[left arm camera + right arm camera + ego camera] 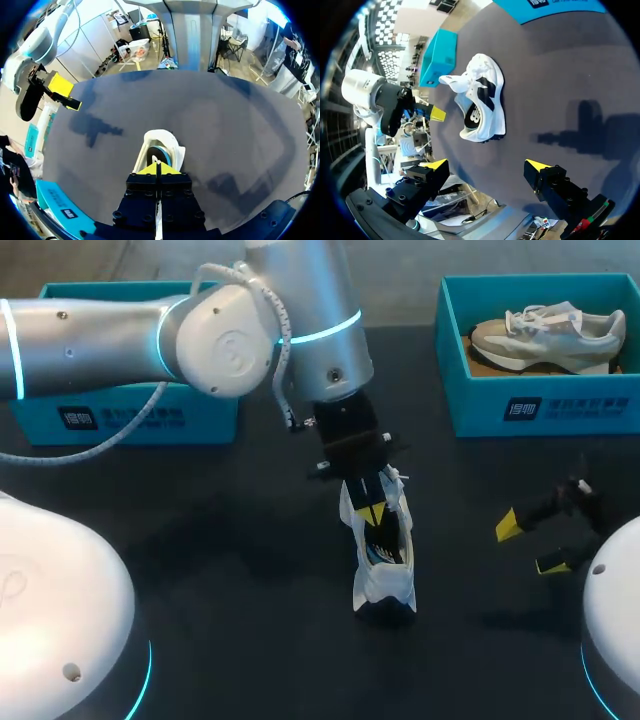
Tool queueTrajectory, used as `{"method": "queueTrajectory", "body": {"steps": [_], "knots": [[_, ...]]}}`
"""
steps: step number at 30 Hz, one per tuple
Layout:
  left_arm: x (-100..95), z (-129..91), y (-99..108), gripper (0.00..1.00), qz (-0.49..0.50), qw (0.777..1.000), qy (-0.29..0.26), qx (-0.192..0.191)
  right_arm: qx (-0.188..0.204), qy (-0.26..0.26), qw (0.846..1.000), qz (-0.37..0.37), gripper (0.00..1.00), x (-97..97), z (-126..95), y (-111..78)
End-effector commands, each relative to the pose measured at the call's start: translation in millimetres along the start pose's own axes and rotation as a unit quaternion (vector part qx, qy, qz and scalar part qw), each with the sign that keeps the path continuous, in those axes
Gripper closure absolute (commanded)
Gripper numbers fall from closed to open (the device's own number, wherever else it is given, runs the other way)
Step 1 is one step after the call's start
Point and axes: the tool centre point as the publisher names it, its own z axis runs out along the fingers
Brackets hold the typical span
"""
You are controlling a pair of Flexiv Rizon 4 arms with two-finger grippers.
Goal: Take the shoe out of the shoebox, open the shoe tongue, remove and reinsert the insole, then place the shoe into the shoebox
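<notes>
A white shoe [385,578] with black trim stands on the dark table near its middle, heel toward the front edge. My left gripper [373,515] hangs over it, shut, with its yellow tips [159,167] down at the shoe's [162,139] opening, where a blue lining shows. Whether anything is pinched between them is hidden. In the right wrist view the shoe [482,100] lies ahead with its tongue and laces sticking out, and the left gripper [437,114] is beside its heel end. My right gripper [530,545] stands open to the shoe's right, with nothing between its fingers [487,165].
A teal shoebox [540,400] at the back right holds a grey and white shoe [550,335]. A second teal shoebox [130,415] stands at the back left, partly behind my left arm. The two arm bases fill the front corners.
</notes>
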Motion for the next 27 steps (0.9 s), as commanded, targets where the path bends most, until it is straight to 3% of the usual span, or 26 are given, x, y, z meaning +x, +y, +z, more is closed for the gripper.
{"method": "queueTrajectory", "body": {"steps": [1,5,16,27], "knots": [[-2.1,0,1,1.00,0.000,1.000,0.007,-0.001,-0.002,-0.001,1.000,0.000,0.00,0.4,-1,-3.0],[-2.1,0,1,1.00,0.000,1.000,0.007,-0.001,-0.002,-0.001,1.000,0.000,0.00,0.4,-1,-3.0],[-6.4,6,12,1.00,0.038,0.995,0.095,-0.018,-0.007,-0.004,1.000,-0.006,0.00,-5.3,-16,1.2],[3.9,19,2,1.00,0.064,0.985,0.157,-0.021,-0.007,-0.006,1.000,-0.006,0.00,-9.7,-27,4.2]]}}
